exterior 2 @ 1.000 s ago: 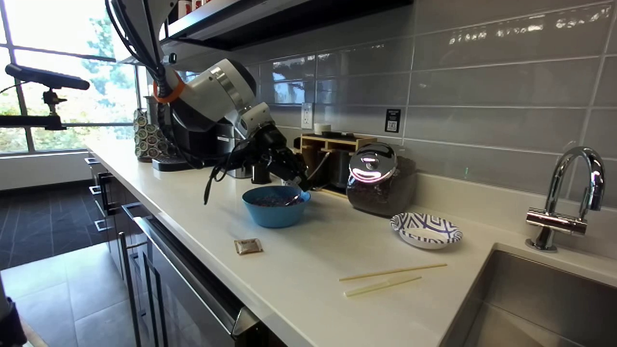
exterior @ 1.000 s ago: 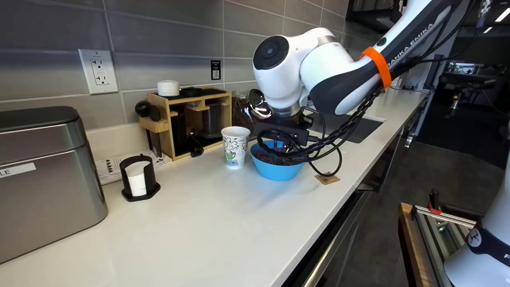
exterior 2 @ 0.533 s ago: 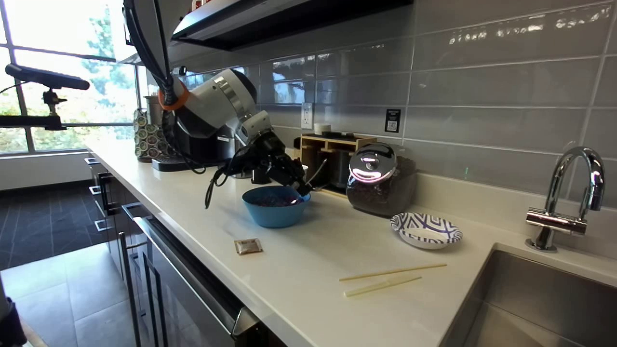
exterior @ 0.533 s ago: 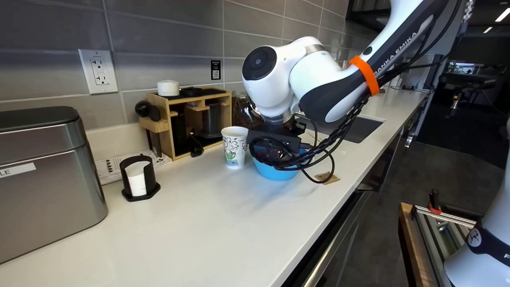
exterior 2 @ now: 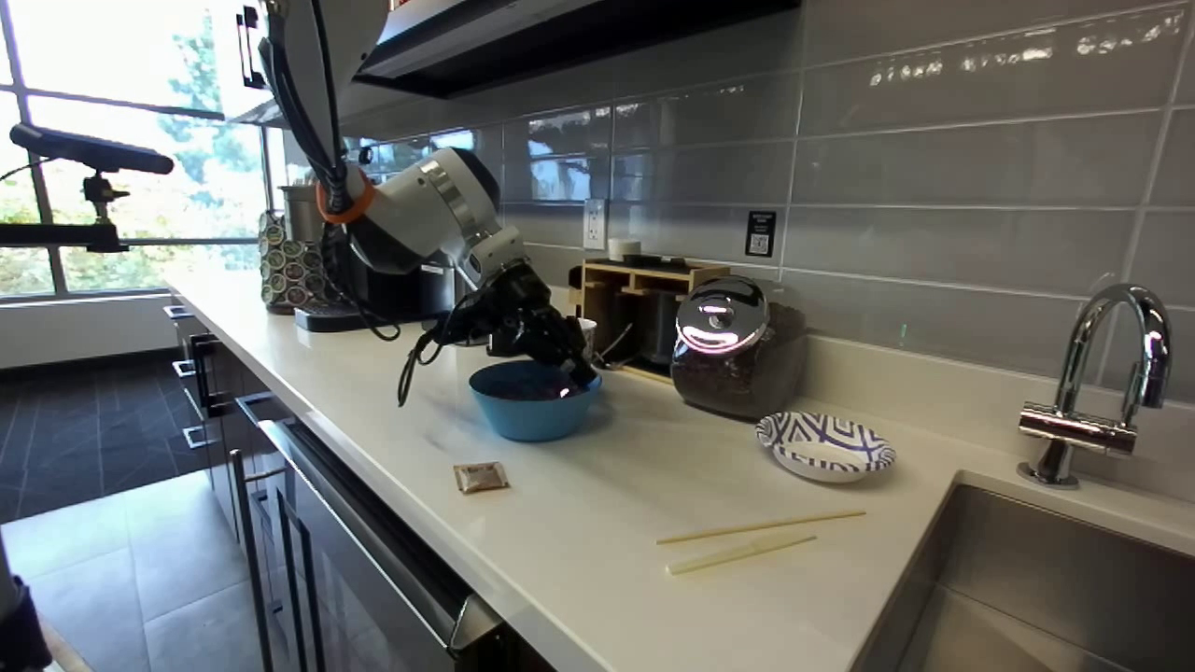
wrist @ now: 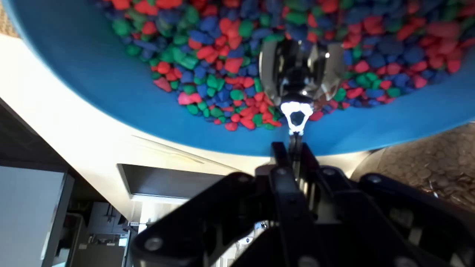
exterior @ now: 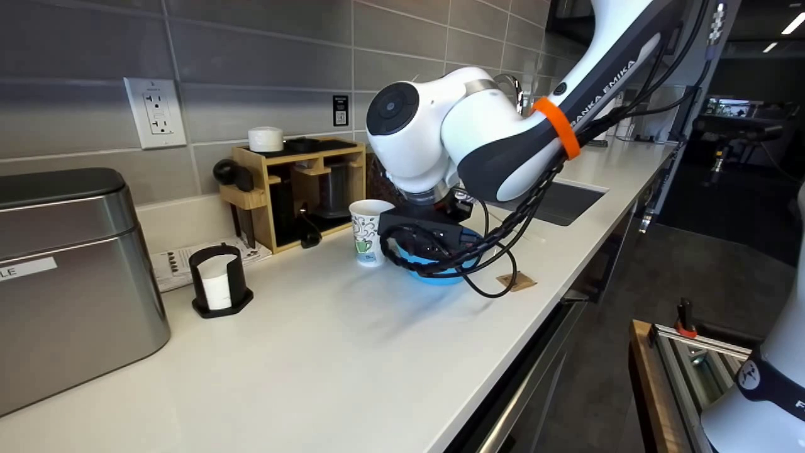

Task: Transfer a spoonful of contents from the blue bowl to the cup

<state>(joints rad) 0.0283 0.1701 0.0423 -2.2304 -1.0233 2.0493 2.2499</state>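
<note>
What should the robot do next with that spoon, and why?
Probably push the spoon slightly deeper into the pebbles in the blue bowl: the gripper holds it among them, yet much of its shiny metal looks bare, so it may carry little.

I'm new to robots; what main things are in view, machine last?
counter: one, white, along wall
sink: one, grey, in counter
tap: one, silver, at sink
bowl: one, blue, on counter
pebbles: many, red, green, blue, in bowl
spoon: one, silver, partly in bowl
cup: one, white, beside bowl
packet: one, brown, near bowl
dish: one, patterned white, near sink
sticks: two, yellowish, near sink
jar: one, brown-filled, by wall
rack: one, tan, by wall
bin: one, silver, on counter
arm: one, mostly white, above counter
gripper: one, black, holding spoon
</note>
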